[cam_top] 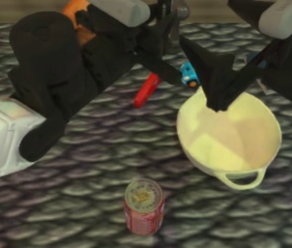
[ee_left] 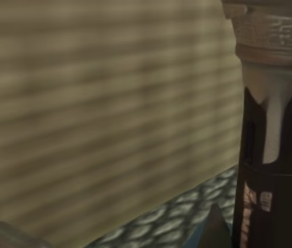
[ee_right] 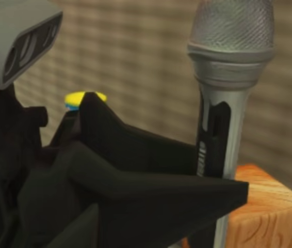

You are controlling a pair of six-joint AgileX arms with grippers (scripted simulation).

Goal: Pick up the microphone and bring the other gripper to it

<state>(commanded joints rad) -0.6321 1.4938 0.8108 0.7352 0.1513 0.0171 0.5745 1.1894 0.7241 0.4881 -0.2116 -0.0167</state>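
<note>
While clamped by left gripper (ee_right: pixel 208 181), mesh-headed microphone (ee_right: pixel 231 62) upright

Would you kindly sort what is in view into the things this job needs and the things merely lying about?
Job:
microphone, upright in the left gripper
right gripper, over the pan's rim

Lying about:
soda can
cream pan
red stick
blue toy car
wooden block

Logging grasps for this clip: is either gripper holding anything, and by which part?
The left gripper holds the microphone upright by its black handle, below the mesh head. The right gripper hangs over the yellow bowl, holding nothing.
</note>
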